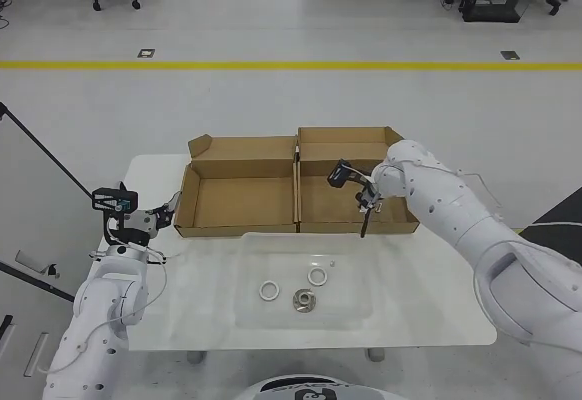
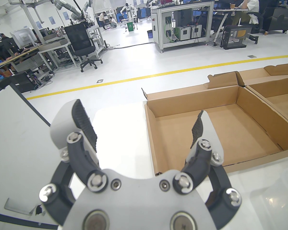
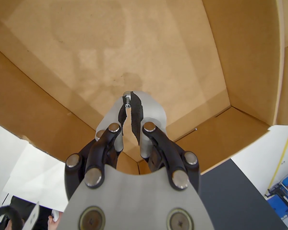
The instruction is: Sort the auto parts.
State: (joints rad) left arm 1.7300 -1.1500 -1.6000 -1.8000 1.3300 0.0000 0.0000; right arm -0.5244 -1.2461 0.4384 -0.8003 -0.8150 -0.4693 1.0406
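My right gripper (image 3: 127, 101) hangs over the floor of the right cardboard box (image 1: 321, 205), shut on a small threaded bolt (image 3: 127, 99) pinched at its fingertips; in the top view that gripper (image 1: 367, 208) is above the box's front right part. My left gripper (image 2: 139, 123) stands open with nothing in it, near the table's left edge, beside the left cardboard box (image 2: 206, 125). In the top view the left gripper (image 1: 164, 211) sits just left of that box (image 1: 239, 200). Two white rings (image 1: 269, 291) (image 1: 318, 275) and a metal flanged part (image 1: 302, 299) lie in a clear tray (image 1: 351, 310).
The two open boxes stand side by side at the back of the white table (image 1: 421, 320), flaps raised. The clear tray sits in front of them at the table's middle. A white panel (image 1: 21, 200) stands off the table's left side.
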